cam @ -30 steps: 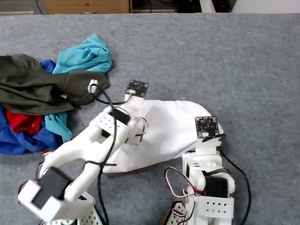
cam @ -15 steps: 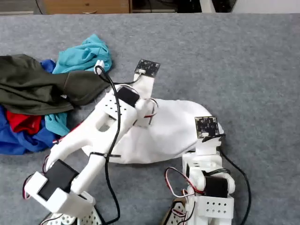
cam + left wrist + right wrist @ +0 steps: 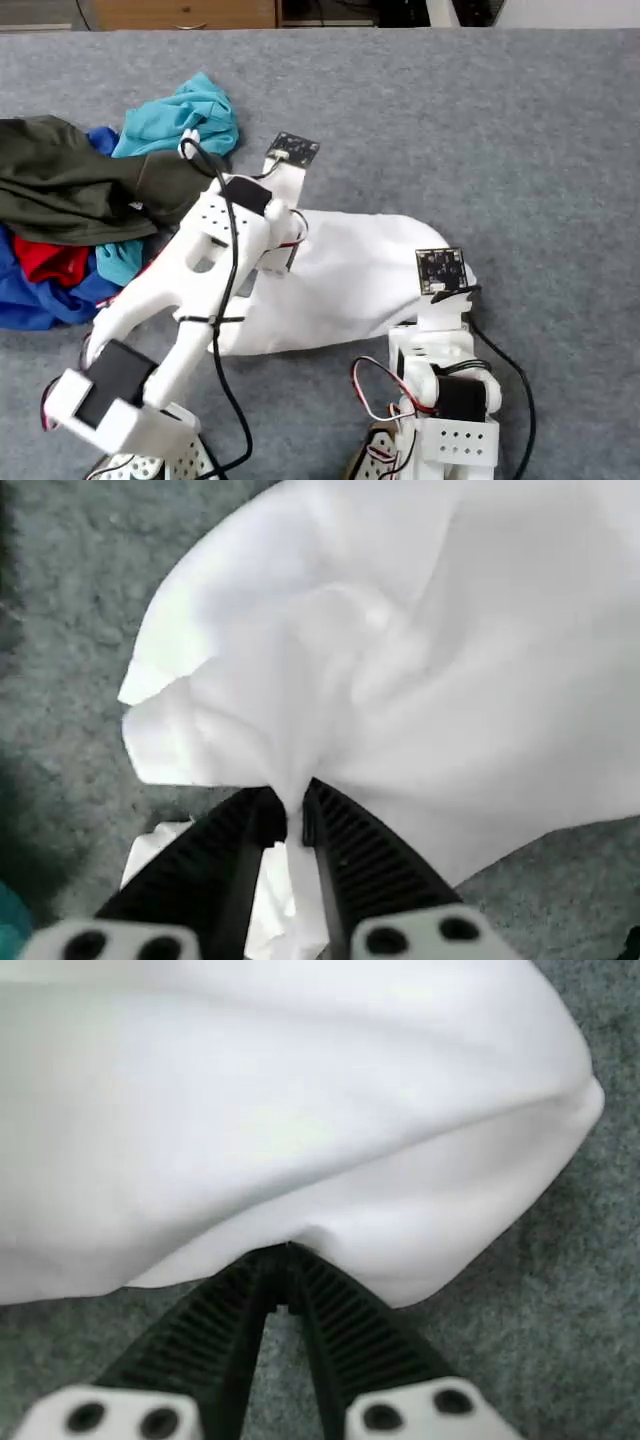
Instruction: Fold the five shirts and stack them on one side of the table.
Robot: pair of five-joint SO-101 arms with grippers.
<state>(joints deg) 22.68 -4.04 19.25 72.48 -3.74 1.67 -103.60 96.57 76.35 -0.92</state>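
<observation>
A white shirt point(image 3: 370, 280) lies spread on the grey table point(image 3: 520, 130) in front of both arms. My left gripper point(image 3: 293, 815) is shut on a bunched fold of the white shirt point(image 3: 400, 630), near its side towards the clothes pile. My right gripper point(image 3: 283, 1285) is shut on the near hem of the white shirt point(image 3: 300, 1110), close to a rounded corner. From above, the left arm point(image 3: 240, 230) reaches over the shirt's left part. The right arm point(image 3: 440, 300) stands at the shirt's near right edge.
A loose pile of shirts sits at the table's left: dark olive point(image 3: 70, 190), teal point(image 3: 185, 115), blue point(image 3: 40, 300) and red point(image 3: 50, 260). Bare grey table stretches to the right and the far side. A wooden cabinet point(image 3: 190, 12) stands beyond the far edge.
The left arm swung away from the front edge and then slightly back left, pulling the shirt's left part with it. The right arm has not moved.
</observation>
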